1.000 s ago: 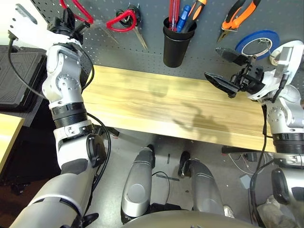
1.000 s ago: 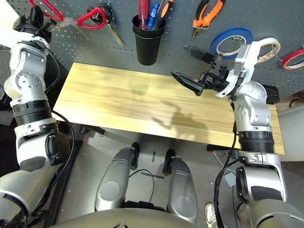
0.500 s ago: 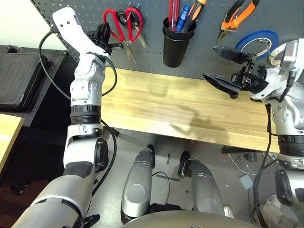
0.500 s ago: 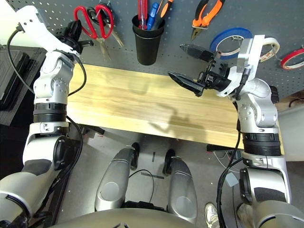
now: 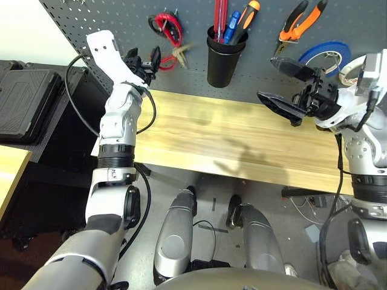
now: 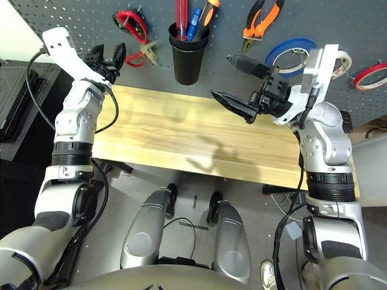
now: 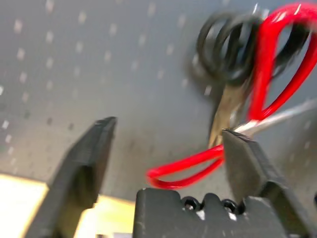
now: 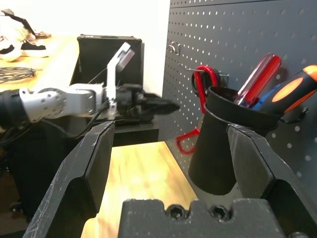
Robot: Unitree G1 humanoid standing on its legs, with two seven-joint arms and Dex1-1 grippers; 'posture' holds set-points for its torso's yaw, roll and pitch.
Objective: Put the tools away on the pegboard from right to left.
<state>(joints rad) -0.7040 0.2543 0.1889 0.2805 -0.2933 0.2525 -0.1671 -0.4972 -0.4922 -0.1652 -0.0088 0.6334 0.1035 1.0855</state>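
A dark pegboard (image 5: 121, 24) stood behind a bare wooden table (image 5: 230, 136). In the head views the left gripper (image 5: 144, 60), jaws spread and empty, sat just beside the red scissors (image 5: 166, 27) hanging on a hook; the right gripper (image 5: 283, 84) hovered open over the table, below the pliers (image 5: 302, 21).

The left wrist view put the scissors just beyond the open fingers, ungripped.

The right wrist view framed the cup (image 8: 223, 144) between wide jaws.

The last tool looked hung; next, the left arm should withdraw clear without snagging the handles.
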